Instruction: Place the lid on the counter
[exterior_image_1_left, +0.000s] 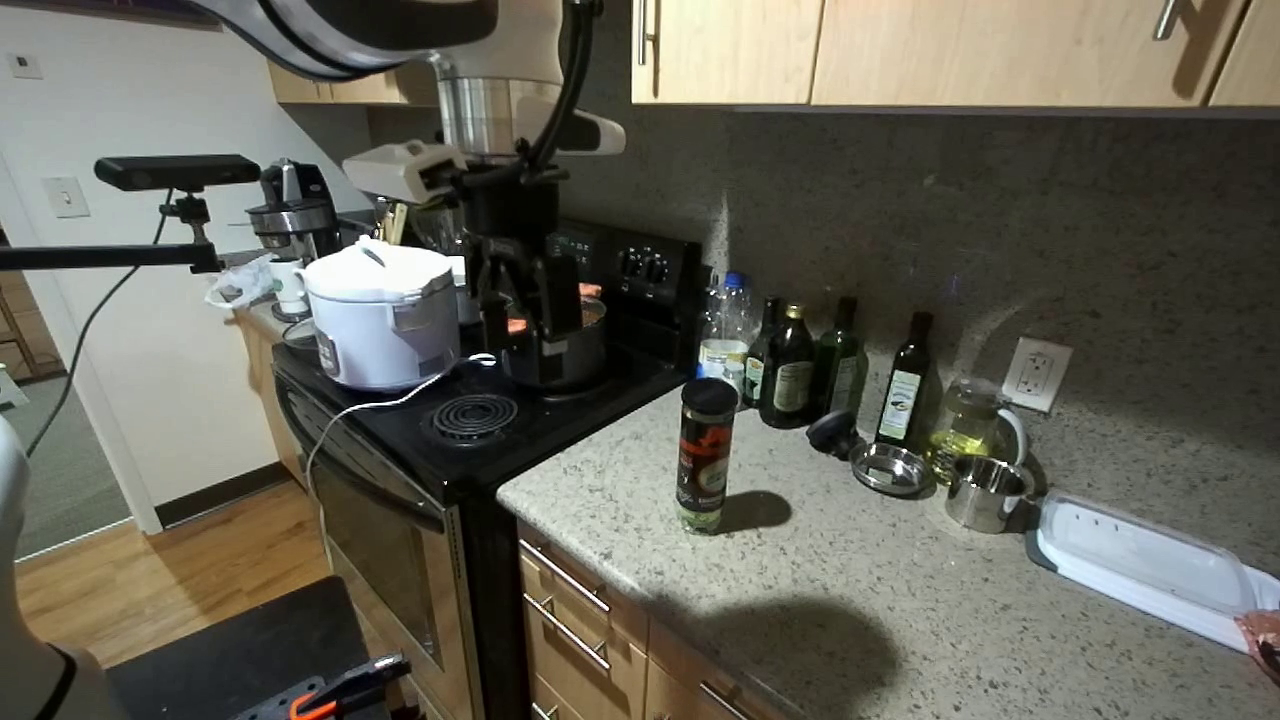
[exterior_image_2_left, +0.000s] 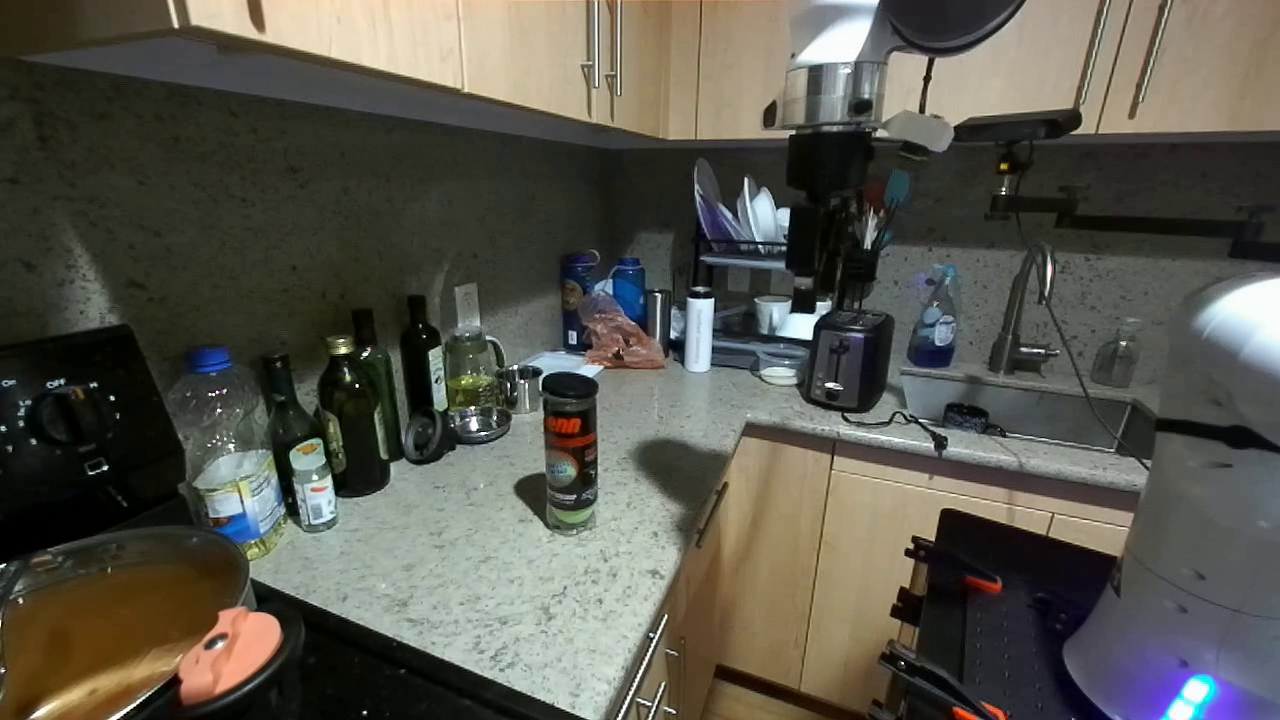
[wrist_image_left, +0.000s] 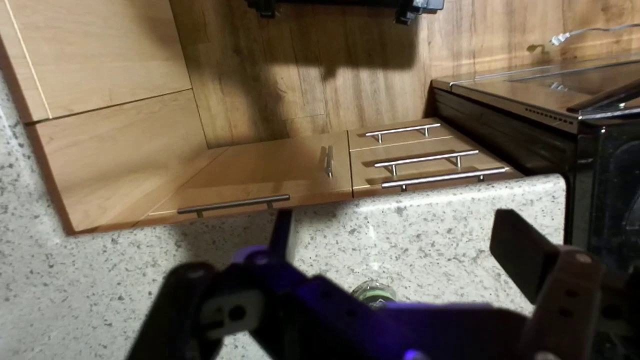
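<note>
The small round black lid (exterior_image_1_left: 708, 396) sits on top of an upright dark jar (exterior_image_1_left: 703, 465) with red print; the lid (exterior_image_2_left: 570, 386) and jar (exterior_image_2_left: 571, 465) show in both exterior views. The jar stands on the speckled counter (exterior_image_1_left: 620, 490), also seen in an exterior view (exterior_image_2_left: 480, 590). My gripper (exterior_image_1_left: 525, 345) hangs pointing down, higher than the lid and apart from it; it also shows in an exterior view (exterior_image_2_left: 805, 290). In the wrist view the gripper (wrist_image_left: 395, 227) is open with nothing between its fingers. Only the jar's clear base (wrist_image_left: 374, 290) shows there; the lid is hidden.
Dark bottles (exterior_image_1_left: 790, 375), a metal dish (exterior_image_1_left: 890, 468) and a steel cup (exterior_image_1_left: 985, 492) stand along the wall. The black stove (exterior_image_1_left: 420, 440) carries a white pot (exterior_image_1_left: 380, 320) and a cooking pot (exterior_image_2_left: 120, 610). Upper cabinets (exterior_image_1_left: 900, 50) overhang the counter.
</note>
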